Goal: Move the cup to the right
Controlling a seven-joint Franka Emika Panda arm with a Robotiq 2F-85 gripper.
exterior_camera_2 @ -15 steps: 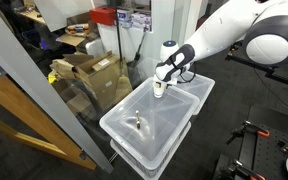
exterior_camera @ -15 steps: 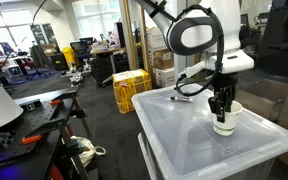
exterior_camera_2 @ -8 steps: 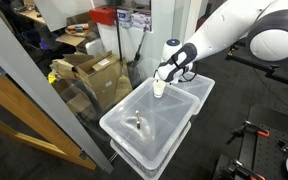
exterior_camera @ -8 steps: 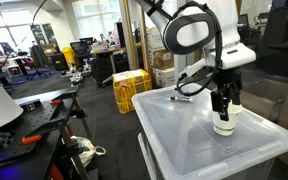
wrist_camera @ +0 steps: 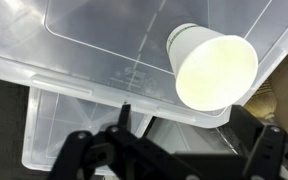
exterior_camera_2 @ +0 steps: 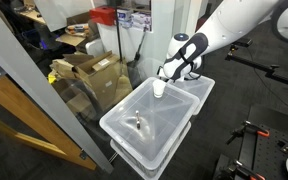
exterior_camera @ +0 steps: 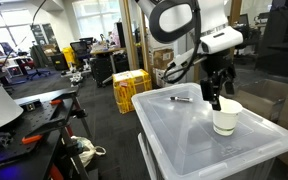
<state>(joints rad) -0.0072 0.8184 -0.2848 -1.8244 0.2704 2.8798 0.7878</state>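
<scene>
On the translucent bin lid [exterior_camera: 172,132], toward its right-hand side in an exterior view, the cup [exterior_camera: 225,117] stood upright, mouth up and apparently empty, with bare plastic all round it. I'd judge it very light and thin-walled: a hard squeeze would probably buckle it, and a nudge would likely send it skating over the smooth lid or tip it. The safest hold looked to be across the middle of the body, a jaw on each side just under the rolled rim, closing gently. Pinching the rim itself would risk crumpling it.

Sweeping from the left, a cluttered workbench and a yellow crate [exterior_camera: 131,90] stood on the floor well apart from the bin, too far off to matter. On the lid, a thin dark pen [exterior_camera: 181,98] lay near the far edge, to the left of the cup and clear of it, so I'd not expect it to trouble any move rightward. Then came the gripper [exterior_camera: 216,99], hanging just above and a little left of the cup. It was not touching the cup, and in the wrist view its jaws stood wide apart with nothing between them. Right of the cup there was a short stretch of free lid before the raised edge, and nothing stood in that path. The edge was the one thing to mind, since a cup set too close to it could topple off
</scene>
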